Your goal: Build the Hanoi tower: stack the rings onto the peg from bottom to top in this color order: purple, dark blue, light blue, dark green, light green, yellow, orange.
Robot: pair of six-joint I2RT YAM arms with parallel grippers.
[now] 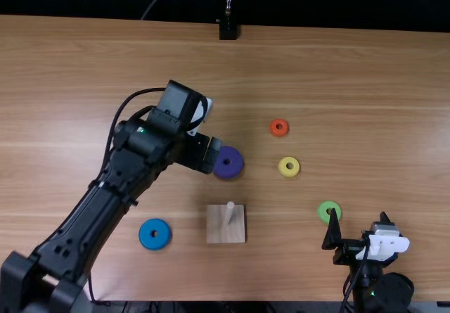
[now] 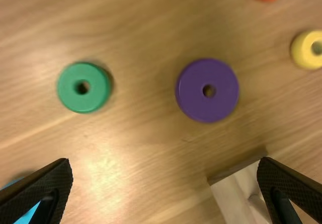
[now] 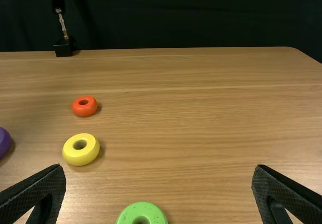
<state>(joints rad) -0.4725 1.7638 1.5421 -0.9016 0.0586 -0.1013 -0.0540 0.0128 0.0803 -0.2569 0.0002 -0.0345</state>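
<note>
In the top view, the left gripper is over the middle of the counter, beside the purple ring, presumably because that ring must go on first. The wooden base lies toward the counter's near edge, within reach of both arms, its peg upright and bare for the bottom ring. The blue ring lies left of the base; the arm leaves its flat face open to a grasp. The orange ring is the loose ring nearest the far edge, the yellow ring nearer the base. The light green ring, nearer the right end, is partly covered by the right gripper, which looks parked by the near edge. In the left wrist view the jaws are spread wide and grip nothing, the purple ring ahead of the gap, apart from them; this suggests a grasp being lined up. The dark green ring lies flat there, while the jaws mask much of the blue ring and part of the base, and the orange and yellow rings are cropped. In the right wrist view those jaws are also wide apart and empty; the purple and light green rings are cut off by the frame. Whether the blue is the dark or the light one I cannot settle.
</note>
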